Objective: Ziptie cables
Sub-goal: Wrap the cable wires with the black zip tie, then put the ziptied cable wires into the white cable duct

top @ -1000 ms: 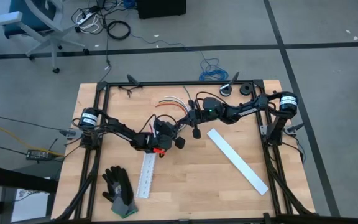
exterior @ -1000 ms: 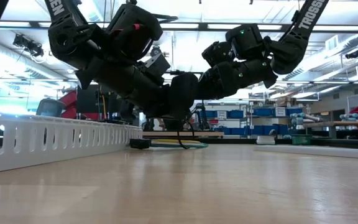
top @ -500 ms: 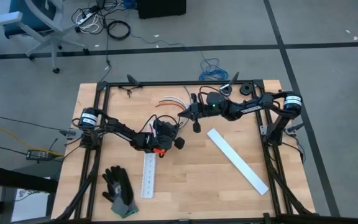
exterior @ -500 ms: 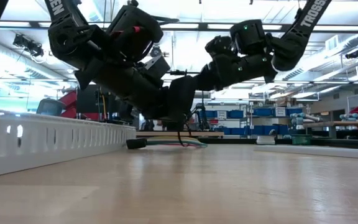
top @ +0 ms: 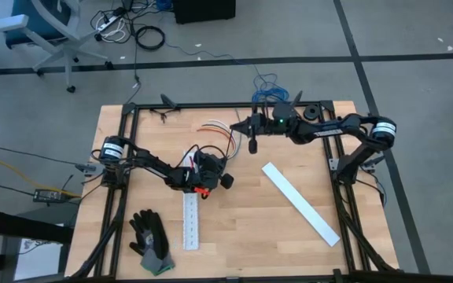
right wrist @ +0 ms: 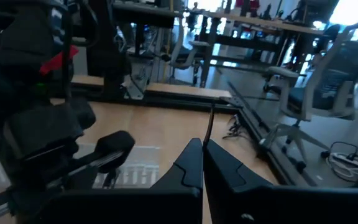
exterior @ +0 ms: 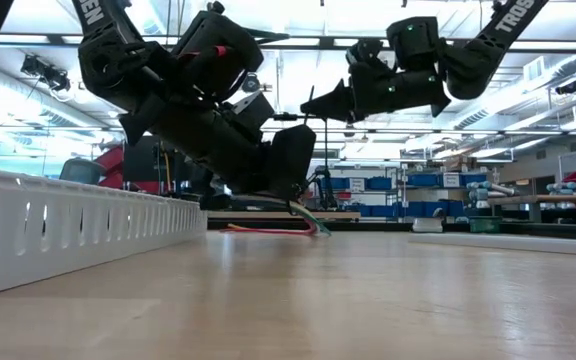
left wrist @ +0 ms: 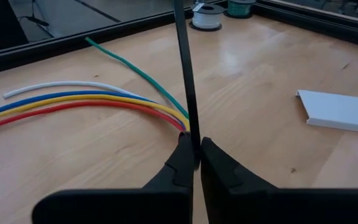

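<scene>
Wooden tabletop [top: 234, 228] fills the lower middle of the high view, ringed by a black frame. Nearest the bottom edge, at lower left, lies a dark work glove [top: 150, 240]; just right of it sits a short white slotted strip [top: 189, 222], and a longer white strip [top: 300, 202] slants across the lower right. Above the short strip, at centre-left, the left gripper [left wrist: 194, 163] has its fingers pressed together, pinching the black ziptie [left wrist: 184, 74] at its lower end, so that the strip stands up from the fingertips. Touching those fingertips are the ends of the cables [left wrist: 79, 104], red, yellow, blue, white and green, fanned flat on the wood toward the table's upper centre. Farther up, right of centre, the right gripper [right wrist: 202, 163] hangs above the table with its fingers closed on the ziptie's upper end. Beyond it, on the table's far edge, lie two small spools [top: 311, 112]. Off the table, a blue wire coil [top: 267, 86] lies on the grey floor.
</scene>
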`<state>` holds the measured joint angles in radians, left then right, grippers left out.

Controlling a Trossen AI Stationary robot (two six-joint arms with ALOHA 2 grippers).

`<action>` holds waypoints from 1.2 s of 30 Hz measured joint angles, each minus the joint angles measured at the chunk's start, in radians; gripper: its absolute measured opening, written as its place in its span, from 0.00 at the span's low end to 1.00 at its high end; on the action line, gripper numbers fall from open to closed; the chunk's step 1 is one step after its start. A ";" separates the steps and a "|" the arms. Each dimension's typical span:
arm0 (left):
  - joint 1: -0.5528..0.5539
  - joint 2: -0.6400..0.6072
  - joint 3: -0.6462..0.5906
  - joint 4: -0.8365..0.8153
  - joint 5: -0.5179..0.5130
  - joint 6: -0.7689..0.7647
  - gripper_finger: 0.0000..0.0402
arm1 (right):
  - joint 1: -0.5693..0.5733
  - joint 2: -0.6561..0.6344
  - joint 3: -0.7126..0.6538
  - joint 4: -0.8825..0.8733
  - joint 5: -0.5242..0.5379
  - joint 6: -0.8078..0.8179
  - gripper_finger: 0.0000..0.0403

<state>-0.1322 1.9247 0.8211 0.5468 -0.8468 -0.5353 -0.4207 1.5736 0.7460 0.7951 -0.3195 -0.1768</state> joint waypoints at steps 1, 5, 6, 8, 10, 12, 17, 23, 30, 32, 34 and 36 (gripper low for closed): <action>0.000 0.000 0.000 0.000 0.000 0.000 0.03 | -0.004 -0.005 0.000 -0.001 0.000 0.000 0.00; 0.000 0.000 0.000 -0.012 0.003 0.000 0.03 | -0.018 -0.015 0.000 -0.007 0.000 0.000 0.00; 0.000 -0.001 0.000 -0.018 0.004 -0.001 0.03 | -0.022 -0.017 0.000 -0.007 0.000 0.000 0.00; 0.000 -0.001 0.000 -0.036 0.006 -0.020 0.03 | -0.033 -0.023 0.000 -0.006 -0.003 -0.001 0.00; 0.000 -0.002 0.001 -0.059 0.006 -0.047 0.03 | -0.048 -0.027 0.000 -0.006 -0.004 0.000 0.00; 0.000 -0.002 0.001 -0.077 0.005 -0.069 0.03 | -0.062 -0.032 0.000 -0.001 -0.003 0.001 0.00; 0.000 -0.003 0.002 -0.091 0.003 -0.078 0.03 | -0.093 -0.057 -0.001 -0.008 -0.007 0.019 0.00; 0.000 -0.002 0.000 -0.098 0.018 -0.074 0.04 | -0.104 -0.077 -0.001 -0.059 -0.055 0.022 0.00; -0.002 0.002 -0.002 -0.081 0.034 -0.074 0.20 | -0.093 -0.071 0.002 -0.273 -0.118 0.015 0.02; -0.002 0.002 -0.002 -0.072 0.032 -0.074 0.25 | -0.092 -0.071 0.002 -0.307 -0.151 0.016 0.04; -0.002 0.002 -0.002 -0.065 0.029 -0.074 0.30 | -0.088 -0.071 0.002 -0.354 -0.165 0.015 0.07; -0.002 0.002 -0.002 -0.050 0.035 -0.073 0.35 | -0.087 -0.070 0.002 -0.389 -0.167 0.010 0.11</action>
<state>-0.1344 1.9263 0.8188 0.4965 -0.8121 -0.6079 -0.5076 1.5032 0.7483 0.4057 -0.4863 -0.1668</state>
